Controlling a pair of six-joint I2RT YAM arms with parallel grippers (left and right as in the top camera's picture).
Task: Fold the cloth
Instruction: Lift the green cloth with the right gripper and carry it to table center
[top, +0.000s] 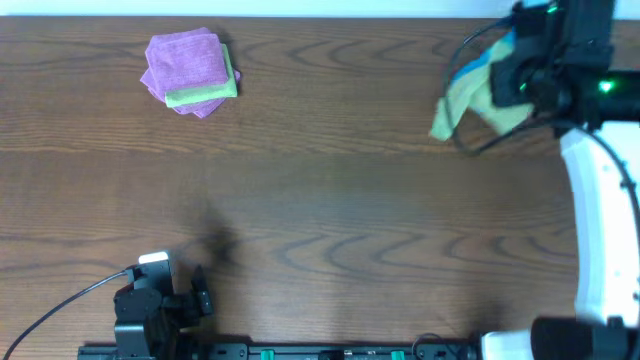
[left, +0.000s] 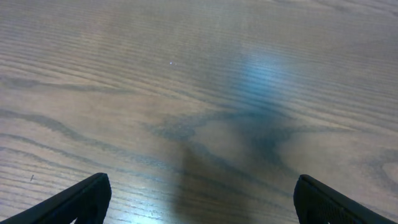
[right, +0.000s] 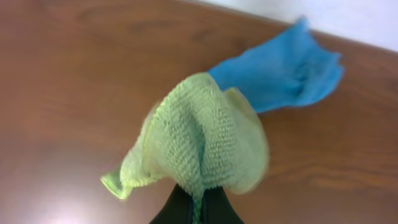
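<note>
Cloth (right: 199, 143) bunched, pinched between the right gripper (right: 196, 205) fingers (right: 171, 213)

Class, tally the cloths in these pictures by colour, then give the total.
purple cloths: 2, as far as the stack shows
small green cloth: 1
blue cloth: 1
yellow-green cloth, held in the right pincer: 1
Total: 5

Overhead: straight down on table (top: 350, 200); wrist views close, oblique; right shares cloth (top: 458, 100) with overhead.
</note>
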